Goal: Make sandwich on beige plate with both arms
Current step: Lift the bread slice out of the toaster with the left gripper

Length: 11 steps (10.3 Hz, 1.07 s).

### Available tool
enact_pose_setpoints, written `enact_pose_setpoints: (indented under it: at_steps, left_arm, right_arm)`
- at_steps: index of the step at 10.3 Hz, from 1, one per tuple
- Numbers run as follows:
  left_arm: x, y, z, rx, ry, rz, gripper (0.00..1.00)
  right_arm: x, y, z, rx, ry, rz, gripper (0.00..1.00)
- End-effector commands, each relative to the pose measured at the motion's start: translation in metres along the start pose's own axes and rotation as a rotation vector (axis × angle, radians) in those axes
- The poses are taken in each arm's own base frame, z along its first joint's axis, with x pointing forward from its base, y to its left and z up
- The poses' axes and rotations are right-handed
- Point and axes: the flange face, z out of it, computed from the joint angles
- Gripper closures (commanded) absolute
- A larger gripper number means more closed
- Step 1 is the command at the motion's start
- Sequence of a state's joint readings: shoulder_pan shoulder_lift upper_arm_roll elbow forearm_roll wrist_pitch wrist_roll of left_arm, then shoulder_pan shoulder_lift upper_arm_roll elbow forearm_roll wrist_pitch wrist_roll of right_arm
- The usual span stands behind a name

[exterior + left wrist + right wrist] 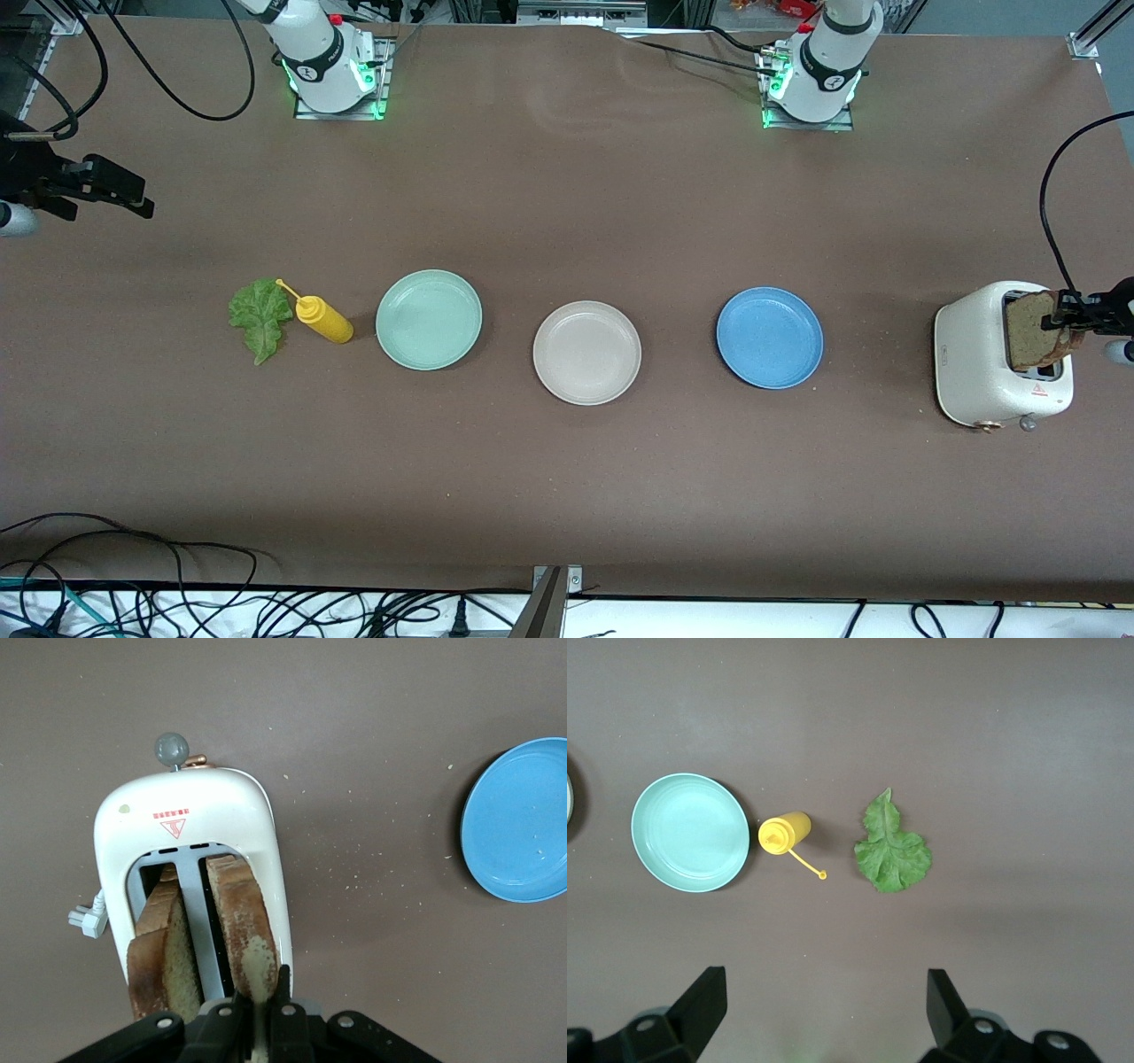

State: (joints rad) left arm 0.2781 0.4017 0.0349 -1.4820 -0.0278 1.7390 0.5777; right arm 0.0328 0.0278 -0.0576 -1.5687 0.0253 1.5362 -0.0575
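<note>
Wide open brown counter (567,496) on the side nearest the front camera, bare up to its edge; more free surface between the row of plates and the arm bases. Three plates in a line across the middle, well apart: mint green plate (429,319) toward the right arm's end, beige plate (586,352) in the centre, blue plate (769,337) toward the left arm's end. Beige plate round, shallow, matte, raised rim, nothing on it. Ruffled green lettuce leaf (260,316) flat on the counter, just beside a yellow squeeze bottle (322,319) that stands near the mint green plate. White toaster (983,359) close to the counter's edge at the left arm's end, two brown bread slices upright in its slots. Left hand (255,1020) over the toaster, fingers pinched tight on the top edge of one bread slice (241,926). Right hand (824,1005) waiting in the air over the counter's right-arm end, fingers spread wide, holding nothing.
</note>
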Motion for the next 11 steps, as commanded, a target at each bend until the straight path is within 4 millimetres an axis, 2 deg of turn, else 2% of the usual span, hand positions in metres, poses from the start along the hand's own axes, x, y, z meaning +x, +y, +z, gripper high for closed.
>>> enact_pose_setpoints:
  at_steps: [1,3,5,6,9,10,11]
  left_arm:
    - [0.008,0.014,-0.026,-0.015,0.019,0.041,1.00]
    - [0.024,0.056,-0.041,-0.041,-0.013,0.103,1.00]
    - [0.043,0.113,-0.054,-0.052,-0.045,0.163,1.00]
    - [0.052,0.137,-0.050,-0.104,-0.040,0.188,1.00]
    - [0.071,0.187,-0.024,-0.179,-0.084,0.167,1.00]
    - [0.079,0.213,-0.016,-0.185,-0.108,0.109,1.00]
    - [0.084,0.248,-0.003,-0.182,-0.165,0.077,1.00]
  right_arm:
    - [-0.003,-0.004,-0.009,0.013,-0.002,0.004,0.00]
    - [-0.003,-0.005,-0.010,0.013,-0.001,0.002,0.00]
    - [-0.002,-0.005,-0.009,0.013,0.001,0.002,0.00]
    - [-0.002,-0.005,-0.009,0.013,0.004,0.002,0.00]
    - [-0.001,-0.013,-0.010,0.012,0.010,-0.013,0.00]
    - [-0.001,-0.014,-0.011,0.012,0.013,-0.015,0.00]
    - [-0.001,-0.014,-0.011,0.012,0.014,-0.015,0.00]
